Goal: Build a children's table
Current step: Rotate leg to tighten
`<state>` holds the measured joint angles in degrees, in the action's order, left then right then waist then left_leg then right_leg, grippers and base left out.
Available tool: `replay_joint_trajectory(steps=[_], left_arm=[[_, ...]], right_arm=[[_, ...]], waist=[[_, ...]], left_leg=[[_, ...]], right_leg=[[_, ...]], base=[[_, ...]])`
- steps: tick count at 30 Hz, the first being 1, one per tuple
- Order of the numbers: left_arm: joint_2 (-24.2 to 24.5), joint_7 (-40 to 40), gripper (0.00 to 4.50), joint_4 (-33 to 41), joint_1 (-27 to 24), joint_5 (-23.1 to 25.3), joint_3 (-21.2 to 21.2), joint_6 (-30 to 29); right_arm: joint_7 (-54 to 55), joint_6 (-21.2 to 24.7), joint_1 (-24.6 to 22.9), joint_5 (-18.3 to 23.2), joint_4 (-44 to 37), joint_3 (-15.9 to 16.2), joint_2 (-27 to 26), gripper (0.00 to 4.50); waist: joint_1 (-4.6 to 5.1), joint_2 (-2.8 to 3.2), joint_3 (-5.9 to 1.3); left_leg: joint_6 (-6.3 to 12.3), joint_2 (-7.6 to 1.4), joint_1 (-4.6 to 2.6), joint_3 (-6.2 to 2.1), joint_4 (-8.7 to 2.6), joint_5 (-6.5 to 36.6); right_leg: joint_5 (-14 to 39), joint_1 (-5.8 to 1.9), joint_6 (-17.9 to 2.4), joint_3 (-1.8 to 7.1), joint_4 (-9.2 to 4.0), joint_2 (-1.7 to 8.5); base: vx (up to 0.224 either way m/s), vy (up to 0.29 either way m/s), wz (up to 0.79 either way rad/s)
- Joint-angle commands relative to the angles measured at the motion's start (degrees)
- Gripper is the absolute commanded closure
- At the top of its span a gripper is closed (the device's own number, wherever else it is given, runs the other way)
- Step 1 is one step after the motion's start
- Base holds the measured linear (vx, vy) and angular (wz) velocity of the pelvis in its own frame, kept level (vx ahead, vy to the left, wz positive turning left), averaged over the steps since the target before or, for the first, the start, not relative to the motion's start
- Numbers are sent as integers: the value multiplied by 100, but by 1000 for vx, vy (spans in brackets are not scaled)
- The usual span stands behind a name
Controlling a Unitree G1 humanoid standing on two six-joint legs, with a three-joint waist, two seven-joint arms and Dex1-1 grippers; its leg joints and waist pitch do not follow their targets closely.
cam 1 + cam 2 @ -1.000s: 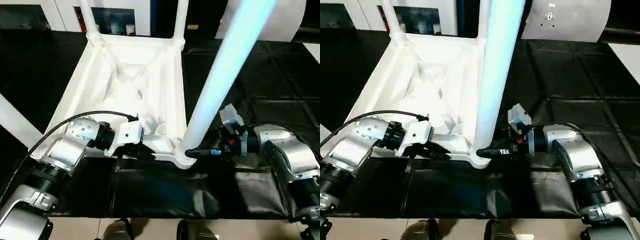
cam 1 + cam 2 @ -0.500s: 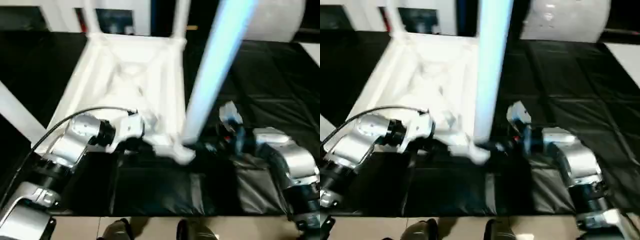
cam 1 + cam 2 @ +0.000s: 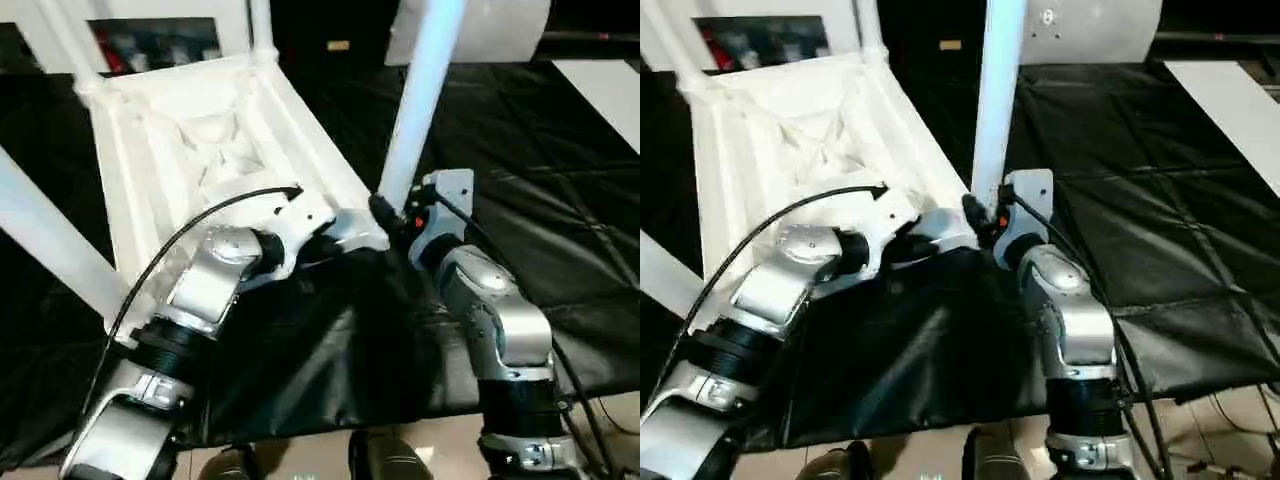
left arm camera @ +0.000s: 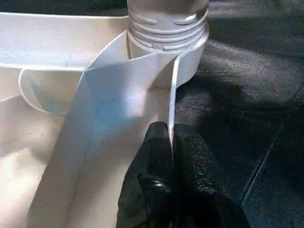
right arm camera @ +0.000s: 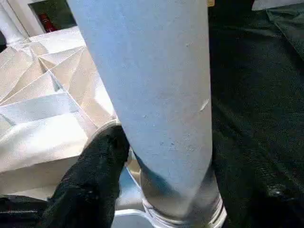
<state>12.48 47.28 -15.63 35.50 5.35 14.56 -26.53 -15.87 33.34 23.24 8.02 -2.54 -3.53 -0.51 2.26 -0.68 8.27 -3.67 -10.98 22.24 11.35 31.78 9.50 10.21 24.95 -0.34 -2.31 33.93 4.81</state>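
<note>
**Leg upright in the near corner socket, fingers on either side**

Black sheeting covers the work table where the tabletop [image 3: 200, 150] lies underside up. At its near corner a leg [image 3: 415, 100] stands upright, long axis vertical, threaded base just entering the socket [image 4: 166, 33]. The right gripper [image 3: 385, 212] sits low beside that base, one finger [image 5: 90, 180] against the leg; whether it grips I cannot tell. The left gripper [image 4: 170, 156] is pinched tight on the tabletop's thin rim, just beside the socket.
</note>
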Motion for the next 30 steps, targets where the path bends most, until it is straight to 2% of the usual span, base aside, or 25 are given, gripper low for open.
replay_joint_trajectory(steps=[1, 2, 4, 5, 6, 8, 10, 11, 13, 14, 15, 19, 21, 25, 26, 27, 30], left_arm=[[-156, 73, 450, 275, -65, -177, 248, 155], [-156, 73, 450, 275, -65, -177, 248, 155], [42, 312, 450, 357, -150, -204, 264, 349], [97, 386, 450, 388, -177, -228, 260, 357], [384, 836, 450, 499, -302, -354, 274, 664], [618, 1207, 450, 602, -412, -467, 281, 831], [819, 1510, 450, 710, -532, -571, 277, 917], [909, 1686, 450, 755, -589, -633, 284, 1081], [1072, 2004, 450, 859, -693, -765, 302, 1107], [1156, 2130, 450, 879, -727, -780, 335, 1183], [1252, 2235, 450, 870, -753, -784, 379, 1314], [1454, 2537, 450, 857, -815, -863, 443, 1558], [1623, 2914, 450, 866, -829, -978, 491, 1645], [1734, 3213, 450, 801, -771, -1017, 540, 1785], [1738, 3236, 450, 794, -765, -1026, 545, 1801], [1746, 3283, 450, 762, -738, -1037, 571, 1839], [1730, 3323, 450, 672, -657, -1048, 610, 1893]], right_arm=[[-760, 248, -171, 370, -64, 662, 34, 137], [-760, 248, -171, 370, -64, 662, 34, 127], [-1077, 140, -287, 457, -132, 617, 376, 118], [-1202, 108, -320, 498, -151, 608, 485, 118], [-1741, -72, -451, 614, -213, 498, 960, 90], [-2218, -134, -528, 729, -256, 377, 1326, 84], [-2835, -265, -610, 859, -254, 319, 1706, 59], [-3130, -413, -651, 856, -213, 338, 1912, 49], [-3537, -700, -673, 744, -30, 396, 2298, 39], [-3678, -777, -661, 737, 42, 400, 2424, 30], [-3849, -824, -632, 811, 114, 394, 2543, 21], [-4519, -909, -575, 1171, 220, 356, 2757, 21], [-5217, -1210, -532, 1265, 352, 499, 2973, 21], [-5878, -1194, -455, 1439, 456, 679, 3178, 21], [-5947, -1177, -442, 1465, 472, 701, 3200, 37], [-6102, -1158, -394, 1479, 531, 766, 3242, 48], [-6358, -1145, -191, 1464, 827, 917, 3256, 68]], waist=[[-67, -3, -347], [-74, 0, -353], [-77, -11, -391], [-89, -4, -393], [-105, -4, -393], [-130, 9, -405], [-171, 15, -399], [-198, 32, -391], [-223, 26, -380], [-223, 26, -380], [-276, 22, -371], [-321, 31, -383], [-338, -19, -398], [-402, -4, -407], [-408, -4, -410], [-419, -29, -416], [-421, -23, -416]], left_leg=[[369, -153, -71, -78, -320, 825], [418, -158, -73, -75, -312, 730], [609, -151, -63, -61, -278, 388], [643, -155, -62, -63, -273, 337], [740, -151, -65, -59, -258, 273], [877, -173, -78, -42, -235, 228], [888, -183, -102, -29, -235, 311], [867, -194, -106, -34, -235, 426], [788, -215, -127, -22, -243, 541], [788, -215, -127, -22, -243, 541], [723, -220, -158, -4, -238, 640], [691, -228, -149, -21, -236, 677], [737, -225, -148, -14, -224, 606], [833, -226, -155, 0, -198, 472], [835, -231, -151, -2, -197, 450], [841, -234, -146, 2, -192, 432], [801, -225, -129, -6, -184, 502]], right_leg=[[527, -348, -1212, 236, -373, 231], [345, -356, -1251, 238, -355, 230], [-289, -402, -1441, 236, -284, 224], [-405, -408, -1489, 238, -271, 238], [-586, -420, -1542, 239, -254, 234], [-766, -425, -1657, 248, -227, 239], [-669, -416, -1695, 240, -241, 229], [-474, -417, -1706, 239, -248, 238], [-176, -399, -1689, 245, -267, 238], [-176, -399, -1689, 245, -267, 238], [75, -365, -1714, 255, -281, 229], [212, -373, -1675, 252, -268, 240], [180, -376, -1674, 253, -252, 238], [66, -363, -1705, 254, -226, 231], [48, -366, -1714, 253, -219, 234], [63, -365, -1722, 249, -217, 234], [245, -365, -1730, 239, -216, 238]], base=[[0, 0, 0], [0, 0, 0], [0, 0, 0], [0, 0, 0], [0, 0, 0], [0, 0, 0], [0, 0, 0], [0, 0, 0], [0, 0, 0], [0, 0, 0], [0, 0, 0], [0, 0, 0], [0, 0, 0], [0, 0, 0], [0, 0, 0], [0, 0, 0], [0, 0, 0]])
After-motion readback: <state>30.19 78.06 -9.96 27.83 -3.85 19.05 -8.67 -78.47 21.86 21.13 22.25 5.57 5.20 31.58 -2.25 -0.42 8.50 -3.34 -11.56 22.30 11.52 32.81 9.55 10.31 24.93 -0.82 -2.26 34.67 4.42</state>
